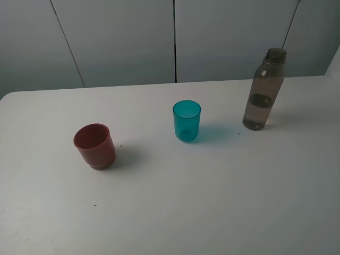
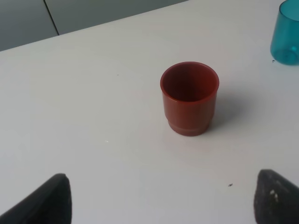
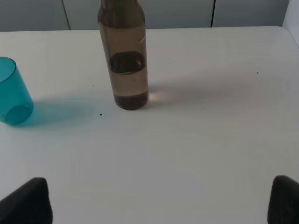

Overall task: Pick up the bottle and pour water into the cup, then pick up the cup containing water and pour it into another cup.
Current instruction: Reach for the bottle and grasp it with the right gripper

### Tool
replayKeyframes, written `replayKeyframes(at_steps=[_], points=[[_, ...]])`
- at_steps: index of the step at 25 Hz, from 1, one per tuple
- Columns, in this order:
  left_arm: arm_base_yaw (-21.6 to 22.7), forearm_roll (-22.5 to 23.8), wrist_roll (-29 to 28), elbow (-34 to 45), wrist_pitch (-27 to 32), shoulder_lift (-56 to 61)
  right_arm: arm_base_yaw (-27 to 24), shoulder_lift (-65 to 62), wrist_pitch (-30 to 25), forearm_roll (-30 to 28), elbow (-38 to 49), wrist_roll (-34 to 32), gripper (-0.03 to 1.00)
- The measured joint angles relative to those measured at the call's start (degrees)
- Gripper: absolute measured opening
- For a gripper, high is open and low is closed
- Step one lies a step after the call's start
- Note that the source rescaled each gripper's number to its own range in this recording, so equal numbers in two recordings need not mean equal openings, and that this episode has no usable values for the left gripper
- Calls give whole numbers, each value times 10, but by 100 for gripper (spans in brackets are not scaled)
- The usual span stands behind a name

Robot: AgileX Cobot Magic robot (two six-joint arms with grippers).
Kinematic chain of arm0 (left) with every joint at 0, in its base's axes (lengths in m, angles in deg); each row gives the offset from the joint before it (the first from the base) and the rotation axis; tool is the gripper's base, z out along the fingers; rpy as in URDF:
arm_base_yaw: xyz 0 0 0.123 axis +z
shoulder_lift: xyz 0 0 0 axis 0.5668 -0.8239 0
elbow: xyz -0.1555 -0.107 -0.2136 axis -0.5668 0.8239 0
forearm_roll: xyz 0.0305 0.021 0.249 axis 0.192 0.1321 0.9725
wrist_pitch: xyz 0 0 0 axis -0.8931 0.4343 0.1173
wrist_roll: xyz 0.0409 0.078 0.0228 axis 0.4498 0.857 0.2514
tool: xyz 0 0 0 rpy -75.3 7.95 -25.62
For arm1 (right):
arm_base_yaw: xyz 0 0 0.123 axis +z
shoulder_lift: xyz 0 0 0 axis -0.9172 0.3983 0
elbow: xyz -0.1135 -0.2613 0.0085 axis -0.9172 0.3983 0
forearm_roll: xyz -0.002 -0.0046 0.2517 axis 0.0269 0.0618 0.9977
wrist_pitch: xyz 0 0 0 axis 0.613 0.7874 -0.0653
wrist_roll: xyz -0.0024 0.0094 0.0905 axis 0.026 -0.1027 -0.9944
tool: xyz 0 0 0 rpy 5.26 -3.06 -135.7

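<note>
My right tool (image 3: 156,205) and left tool (image 2: 161,200) gape apart, empty. The bottle (image 1: 262,95) stands upright on the worktop (image 1: 212,202), right of the cup (image 1: 186,121); probably light, part-filled and slick, so I'd grip mid-body

Likely a lab: white table (image 1: 212,202), grey panels (image 1: 117,37).

We count one bottle (image 1: 264,90); left of it, one teal cup (image 1: 186,121) and one red cup (image 1: 95,146), two in all; one counter (image 1: 212,207) carries them.
</note>
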Motion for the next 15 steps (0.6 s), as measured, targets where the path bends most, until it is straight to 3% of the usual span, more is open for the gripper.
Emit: replayKeyframes(at_steps=[15], points=[[0,0,0,0,0,0,0,0,0,0,0,0,100]])
